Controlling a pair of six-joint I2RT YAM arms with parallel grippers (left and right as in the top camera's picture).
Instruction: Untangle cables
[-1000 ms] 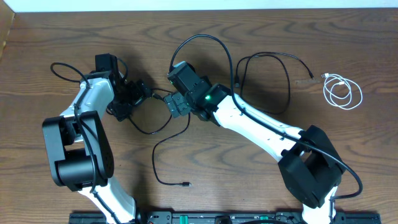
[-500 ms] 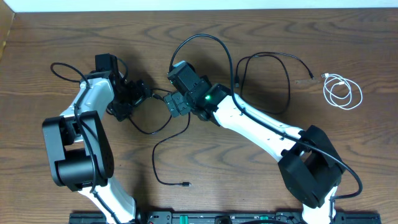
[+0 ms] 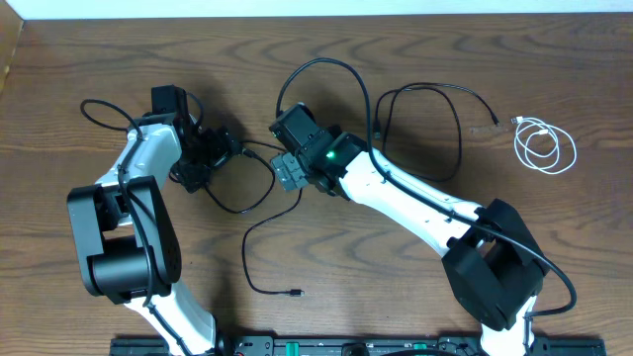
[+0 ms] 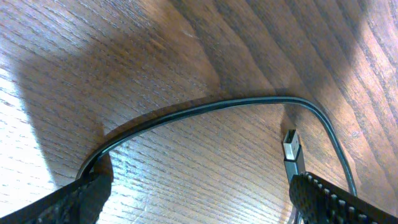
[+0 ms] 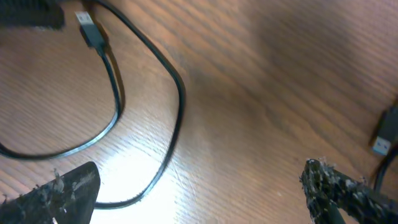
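the left gripper (image 4: 199, 196) shows only two fingertips at the frame's bottom, spread wide and empty. a black cable (image 4: 205, 107) slips behind one of them. the right gripper (image 5: 199, 186), also spread and empty, hovers over the tabletop (image 5: 261, 74). a plug (image 5: 385, 134) is cut off at the edge. the white cable (image 3: 544, 146) lies coiled far right.
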